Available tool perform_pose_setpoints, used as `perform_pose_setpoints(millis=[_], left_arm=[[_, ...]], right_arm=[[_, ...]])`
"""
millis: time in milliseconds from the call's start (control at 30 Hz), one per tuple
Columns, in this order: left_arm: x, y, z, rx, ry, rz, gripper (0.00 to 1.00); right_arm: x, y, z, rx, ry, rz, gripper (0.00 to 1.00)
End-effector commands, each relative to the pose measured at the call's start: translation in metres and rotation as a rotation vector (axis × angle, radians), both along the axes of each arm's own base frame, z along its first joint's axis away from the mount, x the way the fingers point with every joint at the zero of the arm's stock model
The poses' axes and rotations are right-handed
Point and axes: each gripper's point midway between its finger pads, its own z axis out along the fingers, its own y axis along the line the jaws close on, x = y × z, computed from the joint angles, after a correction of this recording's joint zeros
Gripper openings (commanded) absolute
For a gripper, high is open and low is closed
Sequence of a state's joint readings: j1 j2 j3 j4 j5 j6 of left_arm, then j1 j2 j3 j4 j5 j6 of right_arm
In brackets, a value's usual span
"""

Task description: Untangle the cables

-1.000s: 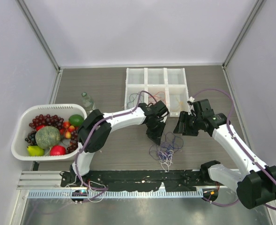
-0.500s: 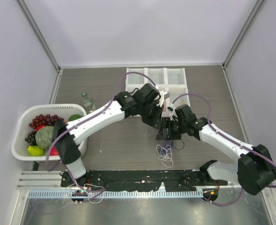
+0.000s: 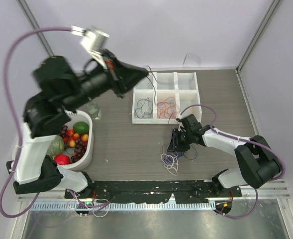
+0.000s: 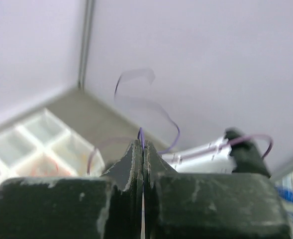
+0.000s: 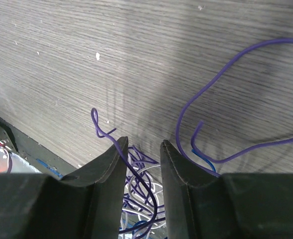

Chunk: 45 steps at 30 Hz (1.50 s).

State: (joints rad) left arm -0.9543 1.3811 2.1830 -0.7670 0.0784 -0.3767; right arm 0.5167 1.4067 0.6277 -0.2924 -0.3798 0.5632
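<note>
My left gripper [image 3: 144,73] is raised high above the table's back left and is shut on a thin purple cable [image 4: 142,133], whose free end curls upward past the fingertips. My right gripper [image 3: 175,143] is low on the table and open, its jaws [image 5: 144,149] straddling strands at the edge of a tangle of purple, blue and white cables [image 3: 170,162], which also shows in the right wrist view [image 5: 141,209]. A loose purple cable [image 5: 201,99] loops over the table to the right of the jaws.
A white compartment tray [image 3: 166,73] at the back holds a black cable [image 3: 145,107] and a red-orange cable [image 3: 167,107] in separate compartments. A white basket [image 3: 88,149] of fruit stands at the left, with a bottle [image 3: 92,108] behind it. Grey walls enclose the table.
My left arm has lifted from the table near the tangle up and to the back left, carrying a purple cable. My right gripper has moved left and down onto the tangle.
</note>
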Motion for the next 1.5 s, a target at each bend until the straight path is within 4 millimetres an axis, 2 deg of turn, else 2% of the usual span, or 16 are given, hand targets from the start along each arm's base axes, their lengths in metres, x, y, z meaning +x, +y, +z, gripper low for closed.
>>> perform_pose_setpoints(millis=[0, 67, 167, 267, 433, 533, 600, 700, 733, 833, 933, 1033, 1200, 1233, 1300, 1467], left_arm=[[0.005, 0.036, 0.071, -0.124, -0.167, 0.13, 0.0], [0.0, 0.054, 0.101, -0.205, -0.224, 0.17, 0.0], [0.002, 0.068, 0.115, -0.266, -0.252, 0.226, 0.0], [0.011, 0.07, 0.103, -0.236, -0.234, 0.272, 0.0], [0.036, 0.07, 0.064, -0.109, -0.152, 0.384, 0.0], [0.051, 0.069, 0.033, -0.035, -0.075, 0.449, 0.0], [0.059, 0.067, 0.005, 0.03, 0.008, 0.476, 0.0], [0.07, 0.064, -0.031, 0.076, 0.164, 0.479, 0.0], [0.075, 0.063, -0.047, 0.094, 0.228, 0.474, 0.0], [0.079, 0.055, -0.099, 0.154, 0.464, 0.404, 0.0], [0.073, 0.043, -0.149, 0.242, 0.69, 0.293, 0.0], [0.058, 0.025, -0.176, 0.297, 0.81, 0.142, 0.0], [0.043, 0.011, -0.187, 0.302, 0.847, 0.005, 0.0], [0.041, 0.009, -0.187, 0.303, 0.854, -0.017, 0.0], [0.037, 0.006, -0.19, 0.307, 0.873, -0.051, 0.0], [0.037, 0.002, -0.183, 0.266, 0.852, -0.073, 0.0]], right_arm=[[0.006, -0.007, -0.002, -0.043, -0.036, -0.007, 0.38], [0.003, -0.012, -0.008, -0.072, -0.017, -0.014, 0.4], [0.006, -0.013, 0.001, -0.076, -0.037, -0.02, 0.44], [0.016, -0.01, 0.03, -0.056, -0.107, -0.016, 0.54], [0.044, -0.007, 0.108, -0.038, -0.286, -0.014, 0.69], [0.059, -0.008, 0.154, -0.048, -0.389, -0.011, 0.72], [0.071, -0.008, 0.193, -0.056, -0.475, 0.005, 0.73], [0.082, -0.009, 0.234, -0.057, -0.574, 0.017, 0.73], [0.084, -0.009, 0.256, -0.047, -0.623, 0.02, 0.73], [0.084, -0.002, 0.296, 0.017, -0.715, 0.049, 0.73], [0.075, 0.017, 0.342, 0.161, -0.809, 0.131, 0.73], [0.062, 0.041, 0.373, 0.344, -0.878, 0.226, 0.73], [0.056, 0.073, 0.386, 0.489, -0.877, 0.337, 0.72], [0.053, 0.076, 0.395, 0.511, -0.905, 0.367, 0.72], [0.05, 0.083, 0.393, 0.542, -0.914, 0.419, 0.73], [0.038, 0.098, 0.358, 0.607, -0.799, 0.521, 0.7]])
